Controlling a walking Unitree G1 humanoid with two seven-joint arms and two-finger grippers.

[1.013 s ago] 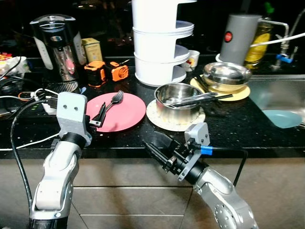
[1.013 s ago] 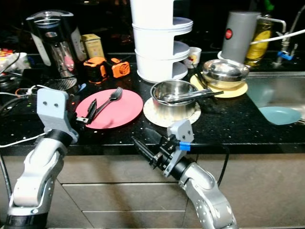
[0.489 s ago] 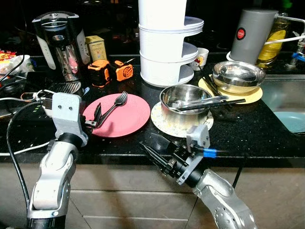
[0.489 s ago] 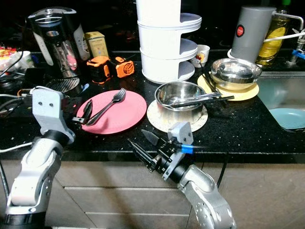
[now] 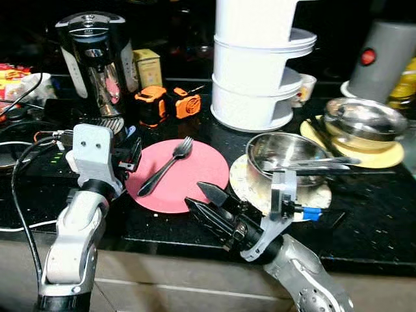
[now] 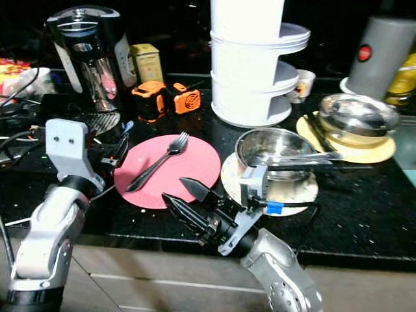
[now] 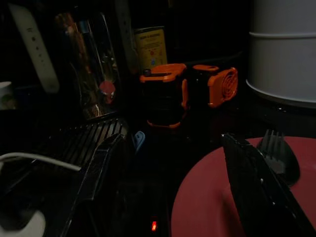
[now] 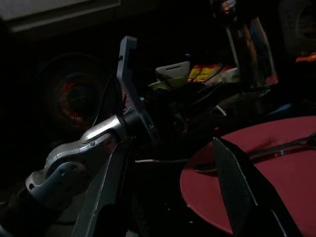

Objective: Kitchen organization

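A pink plate (image 5: 188,179) lies on the black counter with a dark fork (image 5: 164,170) resting across it. My left gripper (image 5: 133,156) is open at the plate's left edge; in the left wrist view one finger (image 7: 256,187) hangs over the rim near the fork's tines (image 7: 276,148). My right gripper (image 5: 194,195) is open at the plate's near right edge, pointing left, with nothing between its fingers. To the right of the plate a steel pot (image 5: 286,153) sits on a round mat, with utensils lying across its rim.
A white tiered stand (image 5: 257,71) rises behind the plate. A coffee maker (image 5: 97,58) and two orange gadgets (image 5: 169,104) stand at the back left. A steel bowl (image 5: 364,117) on a yellow mat and a grey flask (image 5: 387,58) are at the right. Cables (image 5: 26,140) trail at the left.
The whole view has shifted and drawn closer to the counter. My right gripper has moved in from the counter's front edge to the plate's near edge. The left gripper stays beside the plate.
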